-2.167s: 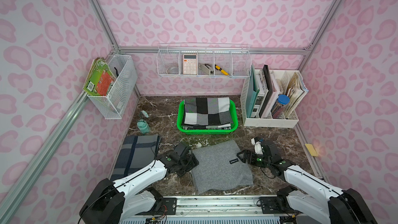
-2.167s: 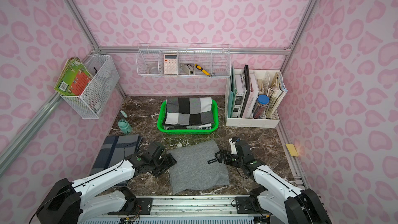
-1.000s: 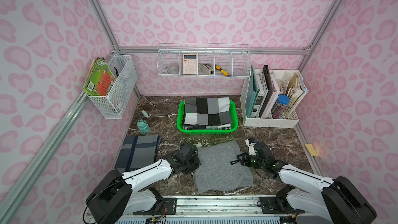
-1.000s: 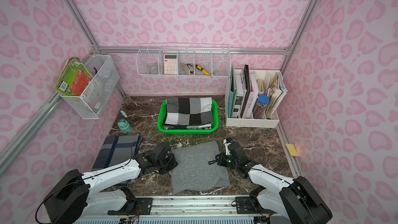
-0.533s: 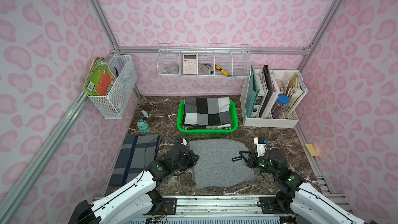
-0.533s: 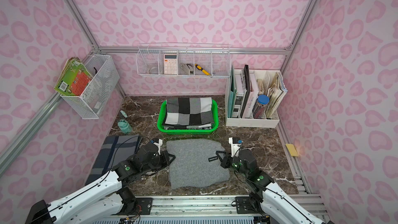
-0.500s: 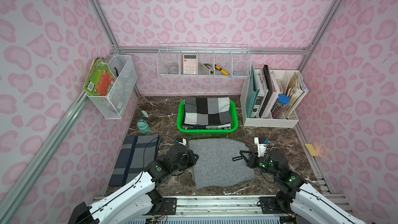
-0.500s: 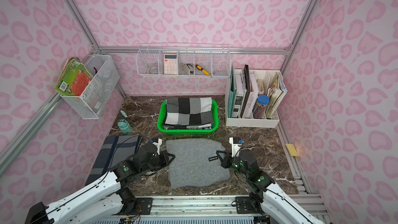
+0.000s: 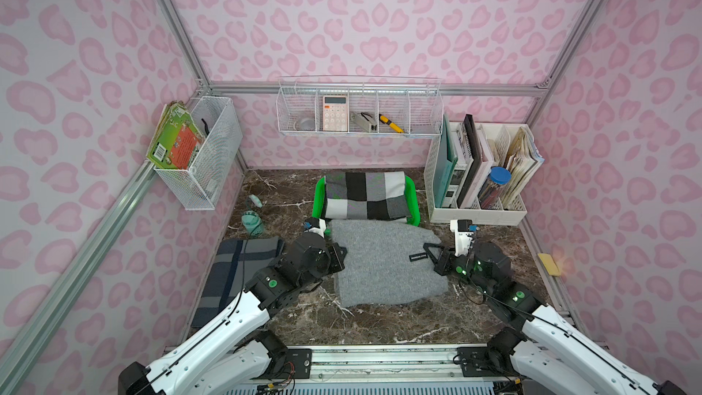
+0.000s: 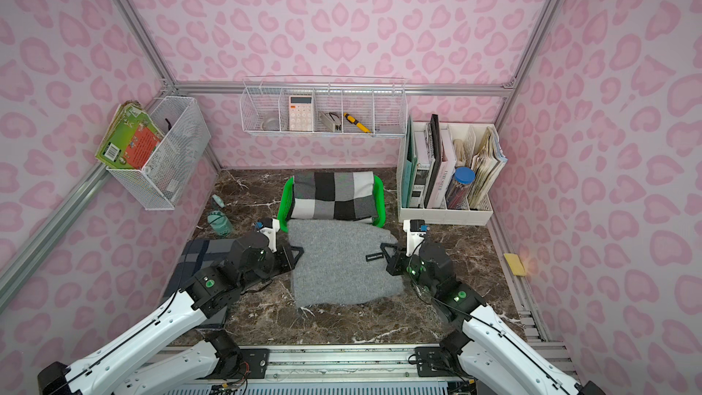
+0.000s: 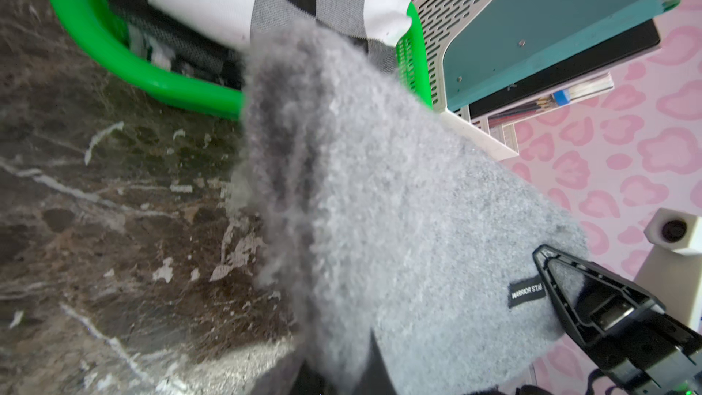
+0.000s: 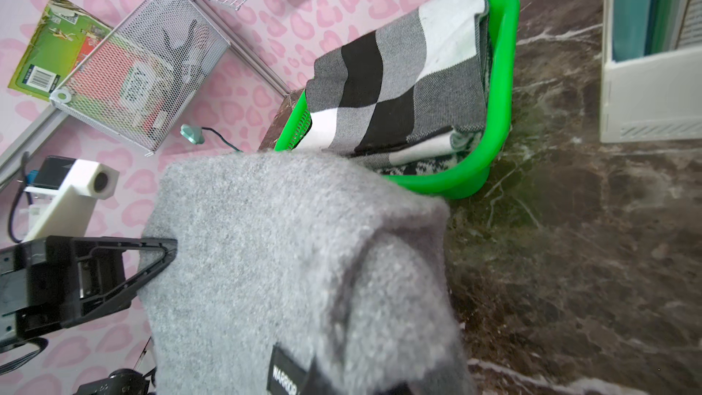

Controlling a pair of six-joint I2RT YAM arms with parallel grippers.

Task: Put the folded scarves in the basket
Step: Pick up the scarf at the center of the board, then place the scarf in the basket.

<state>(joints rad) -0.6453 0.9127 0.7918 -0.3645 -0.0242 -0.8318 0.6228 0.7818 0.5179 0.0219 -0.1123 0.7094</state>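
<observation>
Left tool (image 9: 340, 256), right tool (image 9: 431, 256) both clamped on folded fuzzy grey scarf (image 9: 383, 260); scarf now raised off dark marble surface (image 9: 380, 321), far edge reaching bright green perforated plastic basket (image 9: 318, 199).

robot test booth, patterned panels (image 9: 380, 13), aluminium frame (image 9: 494, 90)

A grey scarf (image 10: 342, 264) stretched between left gripper (image 10: 297, 254) and right gripper (image 10: 384, 256).
It was just before the green basket (image 10: 380, 203), which held a checked cloth (image 10: 330, 193).
</observation>
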